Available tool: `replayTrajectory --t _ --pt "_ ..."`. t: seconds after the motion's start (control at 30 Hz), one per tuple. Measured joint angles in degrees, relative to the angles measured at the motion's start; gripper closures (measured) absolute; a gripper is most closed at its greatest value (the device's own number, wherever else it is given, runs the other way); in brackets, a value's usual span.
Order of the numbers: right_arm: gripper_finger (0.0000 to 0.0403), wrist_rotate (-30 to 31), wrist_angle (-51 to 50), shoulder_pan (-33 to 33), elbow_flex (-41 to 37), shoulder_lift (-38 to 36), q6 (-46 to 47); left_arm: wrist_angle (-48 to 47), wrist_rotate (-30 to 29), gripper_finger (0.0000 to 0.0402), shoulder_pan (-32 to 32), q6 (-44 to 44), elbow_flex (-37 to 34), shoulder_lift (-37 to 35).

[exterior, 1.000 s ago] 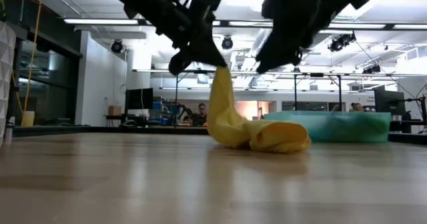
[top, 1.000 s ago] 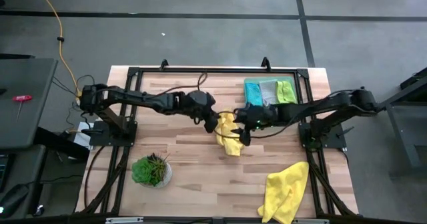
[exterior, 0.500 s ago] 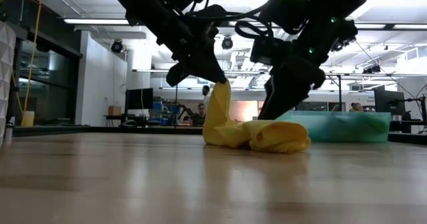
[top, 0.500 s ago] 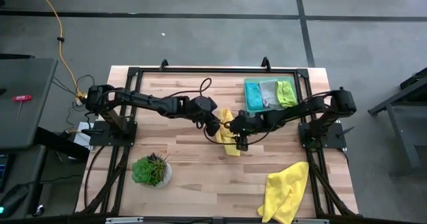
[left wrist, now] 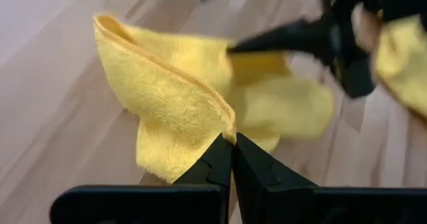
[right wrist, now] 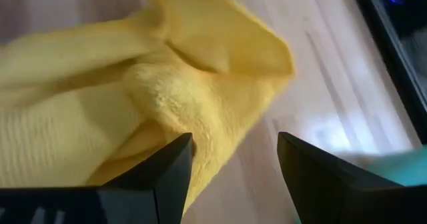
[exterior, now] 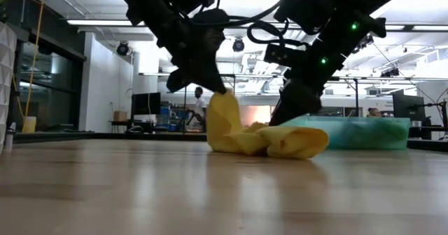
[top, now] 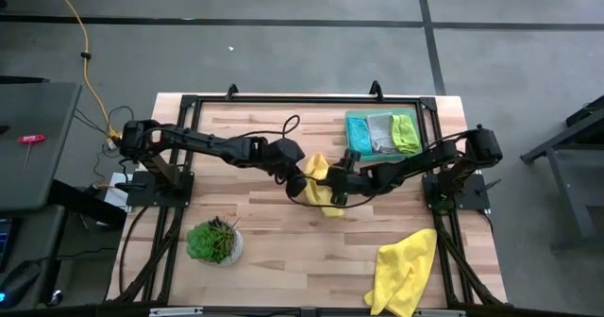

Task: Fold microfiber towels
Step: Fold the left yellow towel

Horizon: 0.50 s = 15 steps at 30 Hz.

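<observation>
High view, mid-fold near the centre of the bench (top: pixel 255 251): left claw (left wrist: pixel 231 147) clamped tight on a hemmed edge of a crumpled yellow towel (top: pixel 321 187), right claw (right wrist: pixel 230 154) hovering with fingers apart just over the far side of the same bundle, nothing gripped. Judged to be the opening-out step, cloth not yet flat. Next move likely calling for a second pinch on a free corner, then a pull apart to spread it. Second yellow towel (top: pixel 404 272) lying loose toward the front right corner. Green tray (top: pixel 351 119) at the back right edge, holding teal (top: pixel 360 138), pale grey-white (top: pixel 380 133) and lime green (top: pixel 406 131) towels side by side. Potted plant (top: pixel 213 241) front left.
</observation>
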Motion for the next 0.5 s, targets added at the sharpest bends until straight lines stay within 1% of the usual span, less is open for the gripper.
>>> replayTrajectory --t 0.13,0.2,0.3,0.4,0.5 --pt "0.0192 1.94 -3.89 -0.51 0.05 -0.55 7.38 -4.46 1.05 0.0401 0.06 1.01 0.02 -0.33" --pt "0.0192 3.23 -7.91 -0.81 0.11 -1.4 12.63 -7.43 1.02 0.0401 0.06 1.17 0.02 -0.75" --pt "0.0192 3.24 -12.85 -1.31 0.22 -3.04 18.62 -9.98 0.64 0.0401 0.1 1.39 0.21 -0.96" --pt "0.0192 3.07 -16.82 -1.51 0.02 -5.14 20.62 -13.83 1.08 0.0401 0.07 3.96 -0.15 -1.08" --pt "0.0192 2.82 -19.66 -1.52 2.5 -6.3 20.67 -14.36 0.94 0.0401 -0.09 5.79 -0.07 -1.14"
